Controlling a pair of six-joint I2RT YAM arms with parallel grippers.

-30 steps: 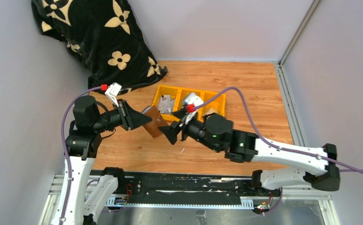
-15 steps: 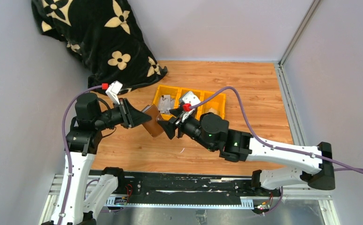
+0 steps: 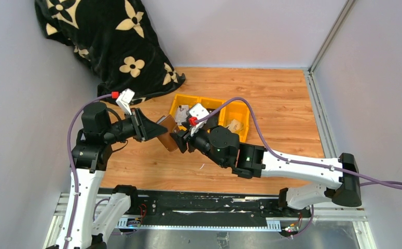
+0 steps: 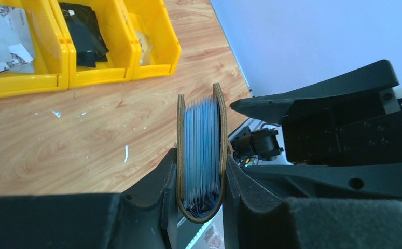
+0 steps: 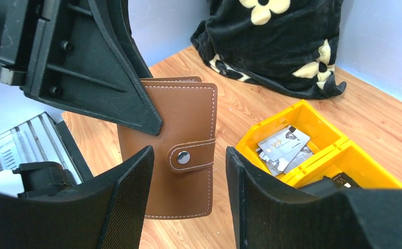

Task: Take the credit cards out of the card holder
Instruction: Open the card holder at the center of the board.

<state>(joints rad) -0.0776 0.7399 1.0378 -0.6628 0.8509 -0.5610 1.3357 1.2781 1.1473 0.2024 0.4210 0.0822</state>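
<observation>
While the left gripper [image 4: 201,174] clamps the card holder [image 4: 220,129] close to its folded spine, you have the holder in the air above the table [image 3: 271,98], between the two arms, standing on edge. From the left wrist you see a tight pack of thin blue edges, probably the cards [image 4: 203,150], pressed between the two brown leather covers.

I judge the holder to be light. Its covers look stiff enough to keep their shape, but the leather is smooth, so it may twist in the clamp if you pull hard to one side. The pack sits tight, so I expect the cards to resist at first and then come out suddenly.

To the right, the right gripper [image 5: 188,150] stands partly open, one finger in front of the holder's cover and the other past its open edge, touching nothing that I can see. Between its fingers lies the strap [image 5: 191,155], and its snap looks fastened. I would take this strap by its free rounded end first, then the cards by their bare edges. The yellow bins [image 5: 313,111] stand further right.
</observation>
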